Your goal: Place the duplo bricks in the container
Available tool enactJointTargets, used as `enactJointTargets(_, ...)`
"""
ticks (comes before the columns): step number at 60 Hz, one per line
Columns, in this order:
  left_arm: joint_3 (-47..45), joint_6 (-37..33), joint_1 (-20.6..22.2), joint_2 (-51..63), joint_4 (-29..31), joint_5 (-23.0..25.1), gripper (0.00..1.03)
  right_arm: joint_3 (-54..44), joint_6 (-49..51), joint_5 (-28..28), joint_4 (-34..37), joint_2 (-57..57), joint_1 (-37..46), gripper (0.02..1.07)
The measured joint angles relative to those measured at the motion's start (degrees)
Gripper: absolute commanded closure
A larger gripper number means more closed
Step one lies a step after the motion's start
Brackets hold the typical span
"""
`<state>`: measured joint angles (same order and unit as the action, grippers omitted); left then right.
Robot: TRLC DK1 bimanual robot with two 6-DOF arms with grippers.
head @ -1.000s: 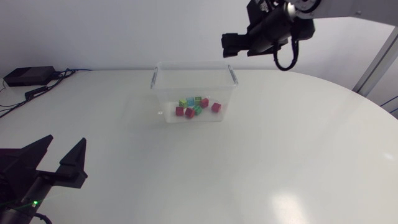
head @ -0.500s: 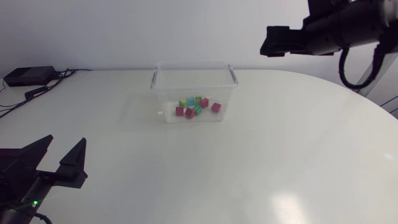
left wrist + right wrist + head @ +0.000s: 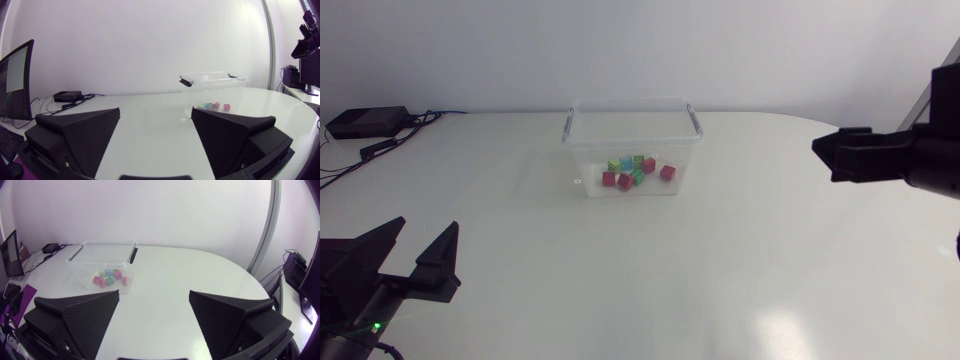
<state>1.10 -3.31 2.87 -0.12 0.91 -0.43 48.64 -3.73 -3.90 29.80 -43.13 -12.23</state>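
— Fingers first: how do they stand on each arm?
— Released on both. The left gripper [image 3: 413, 255] has its two wedge fingers [image 3: 80, 132] spread wide with only bare table [image 3: 720, 270] showing between them. The right gripper [image 3: 155, 315] is just as wide apart and holds nothing.

— Where are the two grippers?
— The left gripper sits low at the near left corner of the table. The right gripper comes in from the right side and is held above the table's right part, with its tips pointing towards the middle. Both are well apart from the container [image 3: 582, 150].

— And the container itself?
— It is a clear plastic box with dark handles on its two short sides and no lid on it. It stands upright on the far half of the table, roughly mid-way across.

— The duplo bricks?
— All the duplo bricks [image 3: 635, 171] I can see lie inside the container, on its floor, bunched in a loose cluster. Several are red, some are green and at least one is light blue. From the left wrist view they show through the container's wall, ahead of the fingers.

— Anything else on the table?
— A small black box [image 3: 365, 122] with cables [image 3: 425, 117] lies at the far left edge.
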Motion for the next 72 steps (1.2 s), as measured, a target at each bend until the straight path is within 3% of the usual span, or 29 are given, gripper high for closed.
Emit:
enactJointTargets(26,0.0,0.0,0.0,0.0,0.0,0.0,0.04,-18.3,1.6,-0.9,-3.7,22.8,0.0,0.07)
enactJointTargets(72,0.0,1.4,-1.9,0.0,0.0,0.0,0.04,-41.4,2.6,2.6,-24.0,38.7,9.4,0.07)
